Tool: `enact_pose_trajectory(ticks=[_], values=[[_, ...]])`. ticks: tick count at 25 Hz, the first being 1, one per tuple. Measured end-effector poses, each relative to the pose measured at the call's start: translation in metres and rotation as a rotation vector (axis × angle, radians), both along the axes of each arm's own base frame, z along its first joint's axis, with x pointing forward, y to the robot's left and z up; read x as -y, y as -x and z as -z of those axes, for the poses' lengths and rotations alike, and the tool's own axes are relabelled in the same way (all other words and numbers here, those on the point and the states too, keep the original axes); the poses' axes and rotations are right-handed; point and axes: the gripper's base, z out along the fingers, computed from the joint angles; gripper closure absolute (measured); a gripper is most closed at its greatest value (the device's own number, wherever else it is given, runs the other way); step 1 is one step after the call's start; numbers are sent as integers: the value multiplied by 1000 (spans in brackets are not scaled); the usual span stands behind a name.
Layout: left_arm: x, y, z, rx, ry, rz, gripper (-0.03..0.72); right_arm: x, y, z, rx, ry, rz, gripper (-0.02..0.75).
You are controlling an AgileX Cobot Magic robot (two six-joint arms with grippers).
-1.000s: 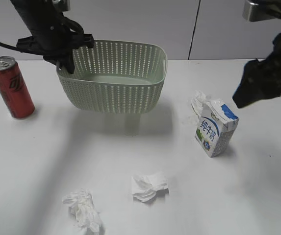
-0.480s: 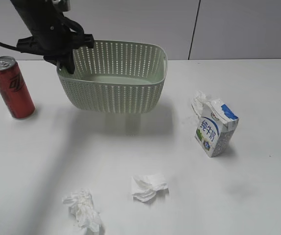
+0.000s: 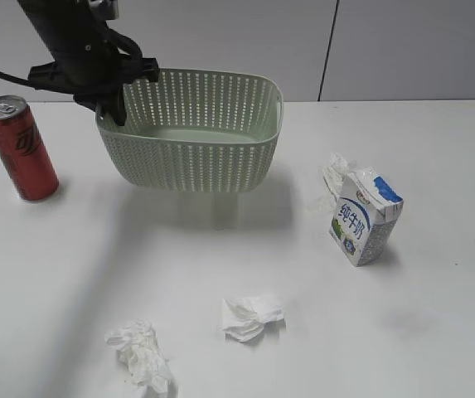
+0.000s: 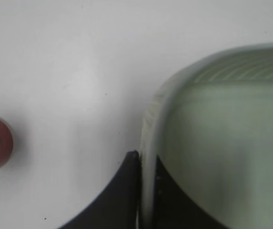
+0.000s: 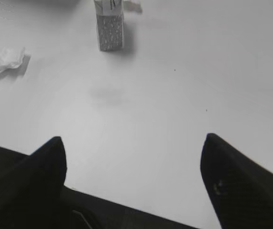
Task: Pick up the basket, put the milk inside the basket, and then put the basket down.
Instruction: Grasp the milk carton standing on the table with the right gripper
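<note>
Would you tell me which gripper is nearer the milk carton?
Right. The right gripper hangs open with the milk carton ahead; the left gripper clamps the basket rim.

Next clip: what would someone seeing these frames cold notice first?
The pale green basket at the back left, its left rim clamped in the left gripper and its base apparently raised off the table. Next, the blue-and-white milk carton standing alone on the right, not yet in the basket, and the red can at far left. The right gripper hangs over bare table, jaws wide apart.
</note>
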Motion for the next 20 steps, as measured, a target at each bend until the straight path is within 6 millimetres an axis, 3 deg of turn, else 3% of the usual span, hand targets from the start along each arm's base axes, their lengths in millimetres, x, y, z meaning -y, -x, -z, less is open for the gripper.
enact_pose_trajectory(ticks=[7, 20], values=[[0, 0, 0, 0, 1, 0, 685, 10, 30, 13, 188, -60, 3, 91], [0, 0, 0, -2, 1, 0, 685, 11, 29, 14, 244, -69, 10, 120]])
